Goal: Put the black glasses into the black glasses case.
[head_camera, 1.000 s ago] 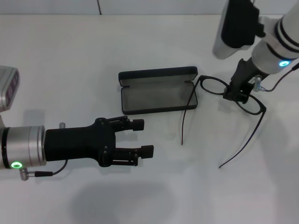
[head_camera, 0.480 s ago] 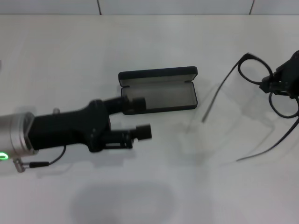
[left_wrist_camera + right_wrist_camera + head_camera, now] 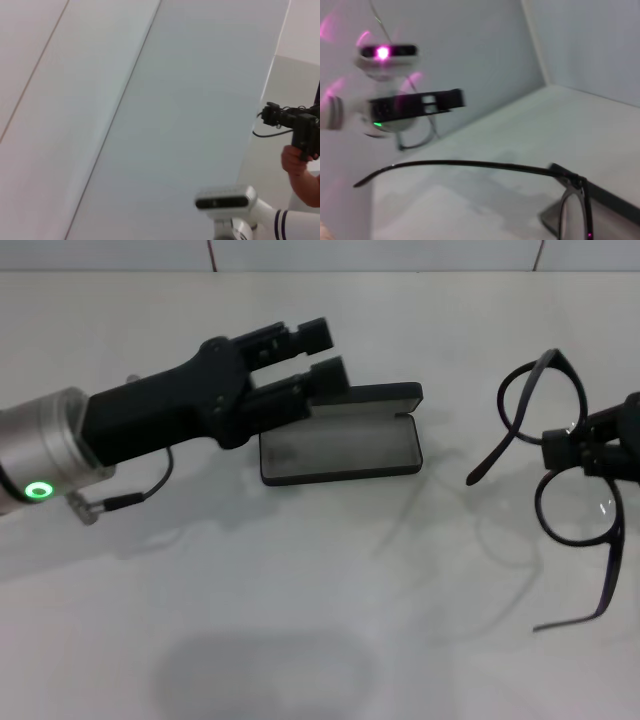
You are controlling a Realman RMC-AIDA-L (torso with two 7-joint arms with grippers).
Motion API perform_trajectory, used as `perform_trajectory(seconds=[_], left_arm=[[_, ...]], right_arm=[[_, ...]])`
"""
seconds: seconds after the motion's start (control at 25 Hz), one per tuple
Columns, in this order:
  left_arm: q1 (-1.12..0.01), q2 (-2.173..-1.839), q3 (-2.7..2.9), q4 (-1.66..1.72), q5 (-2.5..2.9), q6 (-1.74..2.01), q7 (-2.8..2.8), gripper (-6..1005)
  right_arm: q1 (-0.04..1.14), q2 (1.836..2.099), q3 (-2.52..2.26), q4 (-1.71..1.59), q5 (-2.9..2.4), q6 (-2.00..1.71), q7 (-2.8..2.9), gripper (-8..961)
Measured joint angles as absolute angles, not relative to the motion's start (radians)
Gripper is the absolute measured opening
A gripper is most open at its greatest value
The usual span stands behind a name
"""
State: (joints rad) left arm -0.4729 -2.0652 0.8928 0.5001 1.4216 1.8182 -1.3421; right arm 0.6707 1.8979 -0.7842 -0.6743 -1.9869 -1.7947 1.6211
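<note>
The black glasses case [image 3: 345, 445] lies open on the white table, grey lining up, lid standing at its far side. My left gripper [image 3: 328, 352] is open and empty, hovering over the case's left end and lid. My right gripper [image 3: 566, 446] at the right edge is shut on the black glasses [image 3: 578, 508] at the bridge and holds them in the air to the right of the case, temple arms unfolded. The right wrist view shows one temple arm [image 3: 470, 165] and a lens rim [image 3: 576, 210], with the left gripper [image 3: 417, 104] far off.
White table [image 3: 300, 620] with a wall along its far edge. The left wrist view shows only wall panels, a camera head [image 3: 224, 198] and a person's hand [image 3: 299, 165] holding a device.
My left gripper has swung from the table's front up and back over the case's left end. My right gripper has lifted the glasses off the table and turned them.
</note>
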Motion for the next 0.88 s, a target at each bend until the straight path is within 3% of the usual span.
perform_trajectory(seconds=[0.12, 0.36, 0.48, 0.68, 0.88], left_arm=[[-0.498, -2.074, 0.897, 0.500, 1.422, 1.801, -1.323, 798], [-0.559, -2.087, 0.902, 0.482, 1.465, 1.748, -1.241, 596], [-0.600, -2.088, 0.902, 0.418, 1.473, 1.724, -1.164, 348], [-0.624, -2.091, 0.904, 0.382, 1.481, 1.694, -1.104, 116], [-0.635, -2.092, 0.916, 0.375, 1.481, 1.691, -1.097, 1]], right_arm=[[0.682, 1.903, -0.790, -0.625, -1.985, -1.796, 1.591, 112], [0.715, 1.935, -0.807, -0.595, -1.997, -1.793, 1.606, 111], [0.749, 1.936, -0.807, -0.537, -1.998, -1.789, 1.627, 111], [0.777, 1.942, -0.807, -0.504, -1.998, -1.785, 1.667, 112], [0.788, 1.949, -0.818, -0.500, -1.997, -1.770, 1.698, 111]])
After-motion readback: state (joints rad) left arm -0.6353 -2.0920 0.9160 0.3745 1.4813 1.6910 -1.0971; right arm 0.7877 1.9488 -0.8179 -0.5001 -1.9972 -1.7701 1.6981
